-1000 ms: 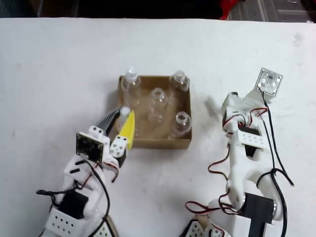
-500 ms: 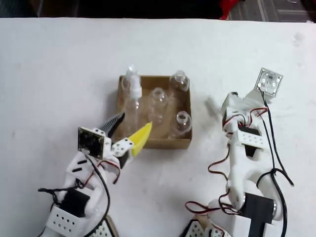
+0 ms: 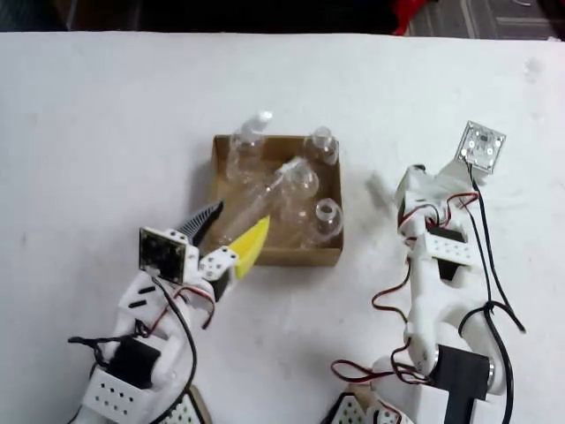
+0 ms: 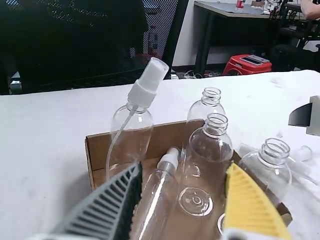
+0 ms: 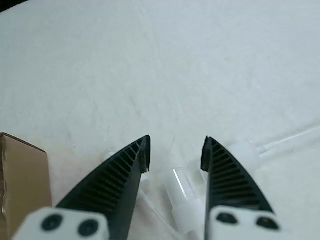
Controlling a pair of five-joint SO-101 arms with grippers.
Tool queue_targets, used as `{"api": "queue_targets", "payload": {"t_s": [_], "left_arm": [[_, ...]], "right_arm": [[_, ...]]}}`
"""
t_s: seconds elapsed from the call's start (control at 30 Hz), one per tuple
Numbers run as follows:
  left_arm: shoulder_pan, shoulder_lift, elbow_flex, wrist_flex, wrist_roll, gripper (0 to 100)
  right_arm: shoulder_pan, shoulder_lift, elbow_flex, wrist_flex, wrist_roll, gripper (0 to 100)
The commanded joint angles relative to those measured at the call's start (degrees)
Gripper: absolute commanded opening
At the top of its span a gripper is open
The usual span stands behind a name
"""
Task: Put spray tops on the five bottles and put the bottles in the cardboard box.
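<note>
I find the cardboard box (image 3: 291,257) crowded: a tipped bottle (image 3: 256,203) slants across its left half, upright bottles (image 3: 325,221) block the right; open table (image 3: 106,132) flanks both sides.

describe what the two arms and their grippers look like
Both arms are white plastic segments with black motor blocks and loose red and black wires. The left arm ends in a left gripper with one dark ribbed finger and one yellow finger. The right gripper has two dark ribbed pointed fingers on white bases with screw holes. The right arm carries a small square board.
</note>
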Motion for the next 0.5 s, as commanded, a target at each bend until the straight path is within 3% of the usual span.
{"api": "queue_targets", "payload": {"t_s": [0.0,0.23,0.47], "left_arm": [[-0.3,-0.3,-2.1,-0.1,0.8,24],[-5.8,0.0,-3.6,2.4,0.8,24],[-5.3,0.2,-18.1,19.0,0.6,22]], "right_arm": [[-0.5,-0.1,-0.4,-1.4,0.8,14.9],[-0.5,-0.1,-0.4,-1.4,0.8,14.9],[-0.5,-0.1,-0.4,-1.4,0.8,14.9]]}}
